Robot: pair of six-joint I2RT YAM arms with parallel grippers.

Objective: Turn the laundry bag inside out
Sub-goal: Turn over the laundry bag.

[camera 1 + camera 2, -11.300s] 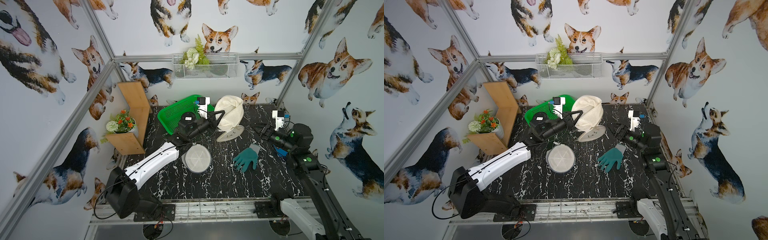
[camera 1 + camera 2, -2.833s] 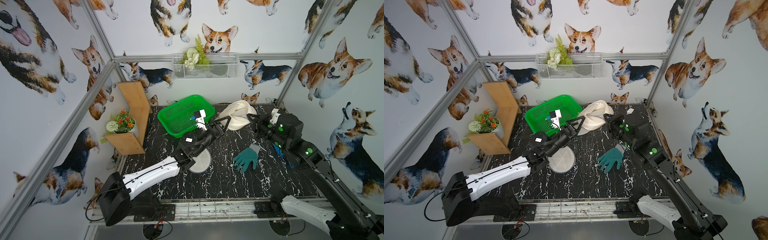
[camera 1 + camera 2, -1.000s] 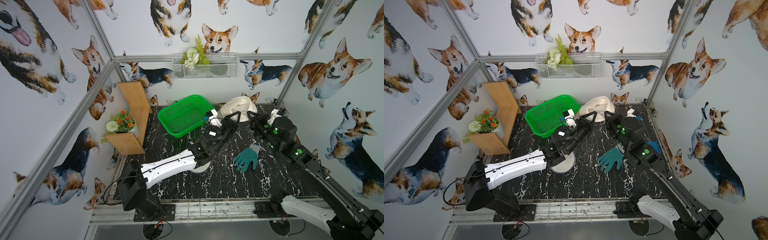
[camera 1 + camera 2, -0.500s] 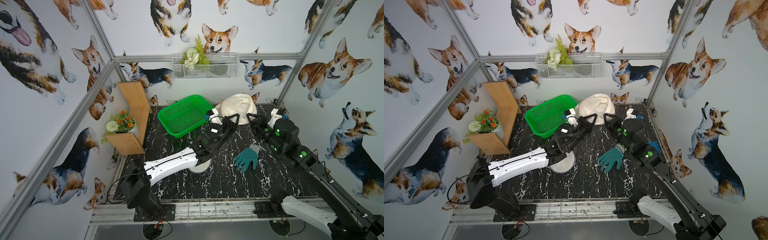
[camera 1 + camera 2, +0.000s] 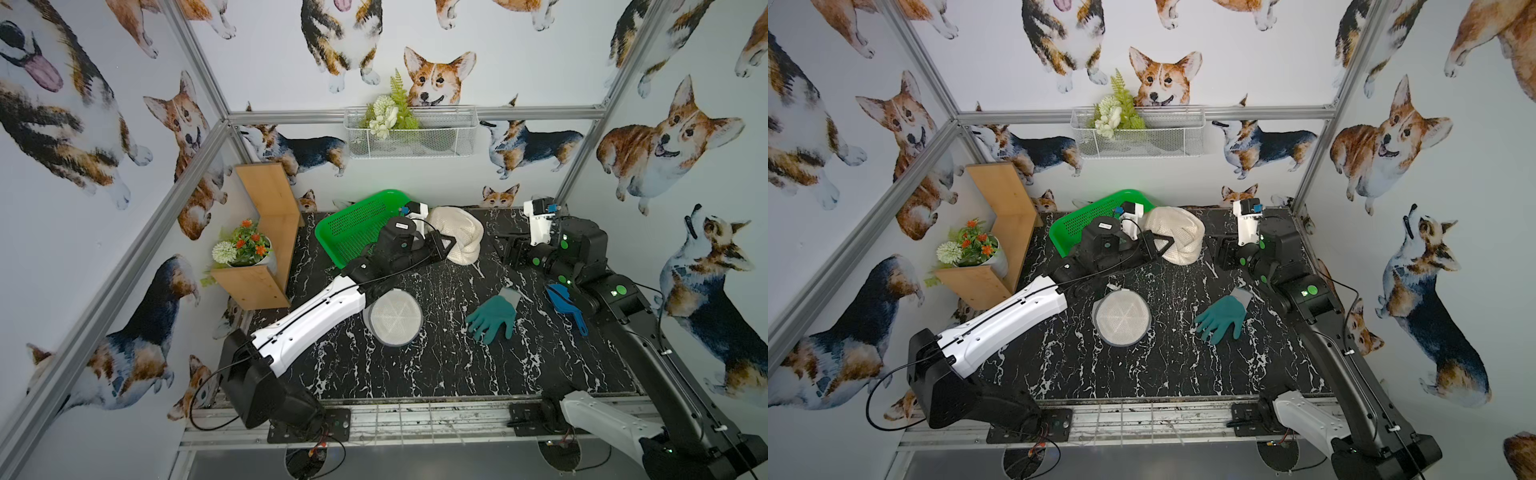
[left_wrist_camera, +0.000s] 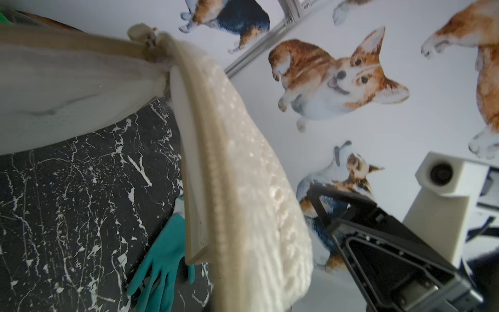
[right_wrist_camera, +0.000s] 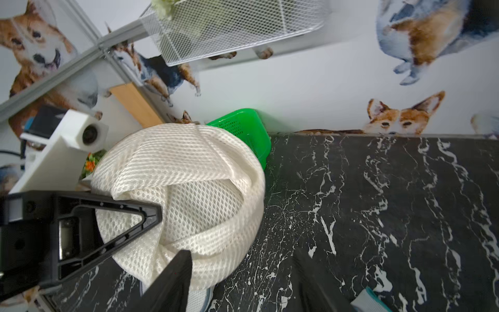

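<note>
Laundry bag [image 5: 457, 235]: cream mesh, bunched into a rounded heap at the back middle of the tabletop [image 5: 436, 365], just beside the green basket [image 5: 353, 224]; it shows in both top views.
Bag's opening: in the right wrist view the laundry bag [image 7: 189, 167] gapes toward the camera, and mesh folds show inside.
Bag's edge: in the left wrist view a zipper band runs along the laundry bag [image 6: 243, 162], above the tabletop.
Left gripper [image 5: 445, 246]: reaches in from the basket side; jaws pinched tight on the bag's near edge.
Right gripper [image 5: 508, 249]: near the bag on its other side and clear of it; jaws spread wide, part of the bag's lower edge and tabletop show between them in its wrist view.
Contact with tabletop: I cannot tell whether the bag's underside rests on it.
Round mesh disc [image 5: 395, 316]: flat on the tabletop, partly under the left arm.
Teal glove [image 5: 492, 318]: flat, to the disc's right, well apart from the bag.
Blue scoop [image 5: 561, 297]: by the right arm, partly hidden.
</note>
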